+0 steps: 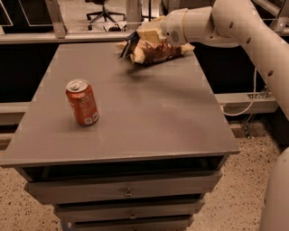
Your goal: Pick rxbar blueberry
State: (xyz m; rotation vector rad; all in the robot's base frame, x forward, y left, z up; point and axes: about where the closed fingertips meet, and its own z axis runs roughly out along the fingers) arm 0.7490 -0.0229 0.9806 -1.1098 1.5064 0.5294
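My gripper point(128, 46) hangs over the far edge of the grey table point(135, 117), just left of the tan-and-brown chip bag point(159, 52). A small dark navy rxbar blueberry point(127, 48) sits between the fingers, which are closed on it and hold it well above the table top. The gripper casts a shadow on the table in front of the bag. The white arm reaches in from the upper right and covers the top of the chip bag.
An orange soda can point(82, 102) stands upright on the left of the table. Drawers point(128, 193) lie below the front edge. An office chair point(103, 11) and a metal rail stand behind the table. A cable hangs at the right.
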